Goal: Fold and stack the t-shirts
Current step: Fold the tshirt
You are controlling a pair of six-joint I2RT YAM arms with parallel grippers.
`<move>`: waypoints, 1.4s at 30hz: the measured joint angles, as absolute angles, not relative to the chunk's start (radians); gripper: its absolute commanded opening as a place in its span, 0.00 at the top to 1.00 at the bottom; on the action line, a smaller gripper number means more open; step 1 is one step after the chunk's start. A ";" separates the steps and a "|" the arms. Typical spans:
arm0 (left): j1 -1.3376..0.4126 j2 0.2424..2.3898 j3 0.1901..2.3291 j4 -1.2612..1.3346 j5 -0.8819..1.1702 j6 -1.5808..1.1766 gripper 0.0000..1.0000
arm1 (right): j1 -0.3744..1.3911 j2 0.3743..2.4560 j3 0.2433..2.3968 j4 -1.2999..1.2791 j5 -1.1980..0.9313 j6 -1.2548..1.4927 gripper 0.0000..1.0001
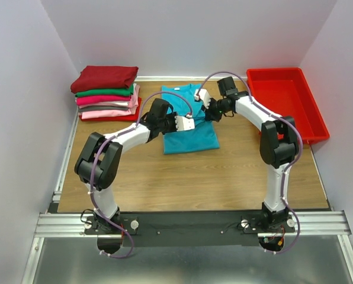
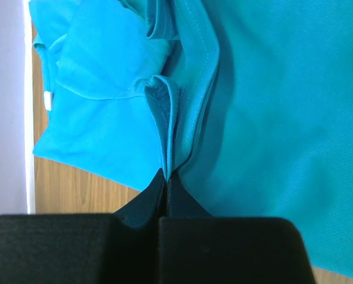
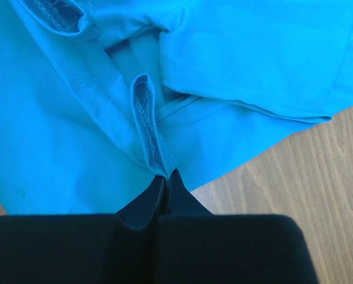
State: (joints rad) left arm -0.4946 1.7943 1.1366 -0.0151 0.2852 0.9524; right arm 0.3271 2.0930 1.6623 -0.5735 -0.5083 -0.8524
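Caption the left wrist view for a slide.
Jaws of the left gripper pinch a fold of the teal t-shirt on the wooden table.

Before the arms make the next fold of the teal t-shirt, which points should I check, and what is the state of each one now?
1. Left gripper shut on a pinch of the teal t-shirt: ok.
2. Right gripper shut on a stitched edge of the same shirt: ok.
3. Each grip holds only the intended layer: cannot tell.
4. Shirt lies fully on the table, nothing over an edge: ok.
5. Folded stack at far left is apart from the teal shirt: ok.
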 measured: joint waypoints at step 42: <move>-0.611 1.498 0.676 0.130 0.260 1.000 0.29 | 0.294 1.799 1.216 -0.591 -0.681 -1.153 0.19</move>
State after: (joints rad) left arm -0.6109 1.4979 0.6758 0.1299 0.2604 1.0004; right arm 0.2943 1.7988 1.2160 -0.5915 -0.6811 -1.1526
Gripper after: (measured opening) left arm 0.718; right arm 0.816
